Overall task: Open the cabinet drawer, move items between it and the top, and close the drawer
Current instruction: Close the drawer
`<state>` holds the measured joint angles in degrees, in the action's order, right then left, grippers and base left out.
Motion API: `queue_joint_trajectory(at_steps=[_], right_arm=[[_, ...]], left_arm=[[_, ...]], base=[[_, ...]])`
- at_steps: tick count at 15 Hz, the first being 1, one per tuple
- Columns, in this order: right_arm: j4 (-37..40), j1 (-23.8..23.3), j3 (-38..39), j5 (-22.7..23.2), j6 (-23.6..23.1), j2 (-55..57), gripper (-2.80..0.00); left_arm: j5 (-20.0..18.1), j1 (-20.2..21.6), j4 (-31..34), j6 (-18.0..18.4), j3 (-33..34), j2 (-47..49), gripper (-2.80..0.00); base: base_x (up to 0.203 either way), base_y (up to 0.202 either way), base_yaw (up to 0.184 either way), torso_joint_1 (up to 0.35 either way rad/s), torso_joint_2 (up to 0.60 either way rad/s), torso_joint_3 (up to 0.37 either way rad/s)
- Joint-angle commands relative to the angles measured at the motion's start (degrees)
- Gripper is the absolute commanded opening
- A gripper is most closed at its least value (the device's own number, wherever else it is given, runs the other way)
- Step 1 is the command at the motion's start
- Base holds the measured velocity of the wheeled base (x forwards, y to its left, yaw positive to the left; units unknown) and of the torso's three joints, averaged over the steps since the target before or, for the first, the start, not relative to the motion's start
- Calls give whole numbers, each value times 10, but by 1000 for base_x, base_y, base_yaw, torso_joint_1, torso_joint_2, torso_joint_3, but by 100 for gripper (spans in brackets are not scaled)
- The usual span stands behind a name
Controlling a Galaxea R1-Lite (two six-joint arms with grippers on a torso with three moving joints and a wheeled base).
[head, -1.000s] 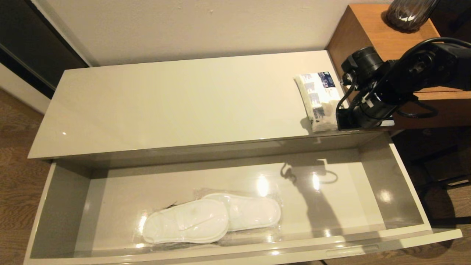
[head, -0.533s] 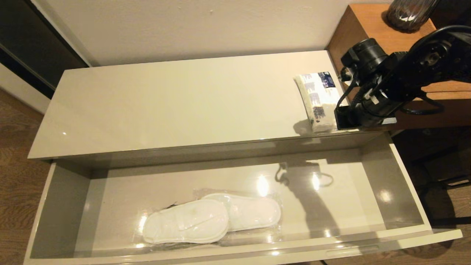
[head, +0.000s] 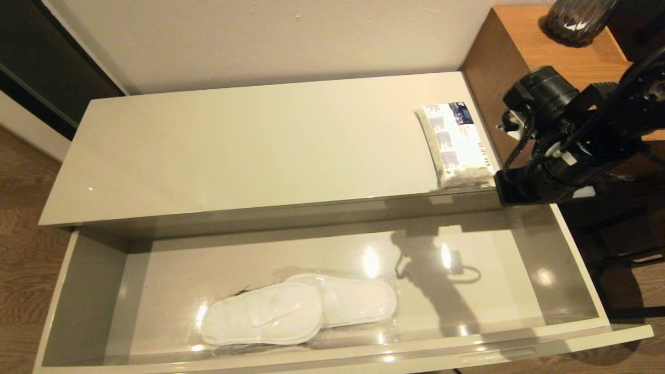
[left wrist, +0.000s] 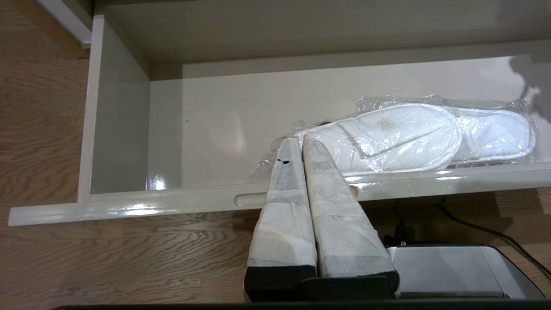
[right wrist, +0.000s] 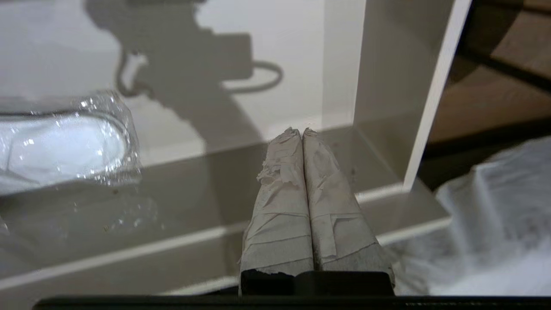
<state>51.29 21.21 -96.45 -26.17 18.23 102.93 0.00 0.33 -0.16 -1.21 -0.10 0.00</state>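
The glossy beige drawer (head: 582, 270) stands pulled out under the smooth cream top (head: 234, 150); flat white slippers (head: 298, 309) in crinkled clear wrap lie near the drawer's front wall, its right half bare. A soft white tissue pack (head: 457, 145) with blue print sits above the drawer's right end. The right tool (right wrist: 302, 131), tape-wrapped, pressed together and empty, hangs over that end; the left tool (left wrist: 301, 140), also pressed together, is before the drawer's front edge

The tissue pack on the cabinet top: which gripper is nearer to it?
Right. The right gripper, shut, hangs just beside the tissue pack, over the open drawer's right end. The left gripper, shut, sits outside the drawer front near the slippers.
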Motion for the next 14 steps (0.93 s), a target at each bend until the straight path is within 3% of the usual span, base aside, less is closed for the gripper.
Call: queue_joint_trajectory(at_steps=[1, 5, 9, 11, 14], right_arm=[[0, 1, 68, 10, 16, -63, -280], [-51, 18, 187, 35, 84, -143, -280], [-176, 67, 419, 33, 112, -262, -280], [-200, 105, 514, 25, 133, -373, -280], [-225, 106, 638, 22, 179, -445, -280]], left_arm=[[0, 0, 0, 0, 0, 0, -280], [0, 0, 0, 0, 0, 0, -280], [0, 0, 0, 0, 0, 0, -280], [0, 0, 0, 0, 0, 0, -280], [0, 0, 0, 0, 0, 0, -280]], base=[[0, 0, 0, 0, 0, 0], [0, 0, 0, 0, 0, 0], [0, 0, 0, 0, 0, 0], [0, 0, 0, 0, 0, 0], [0, 0, 0, 0, 0, 0]])
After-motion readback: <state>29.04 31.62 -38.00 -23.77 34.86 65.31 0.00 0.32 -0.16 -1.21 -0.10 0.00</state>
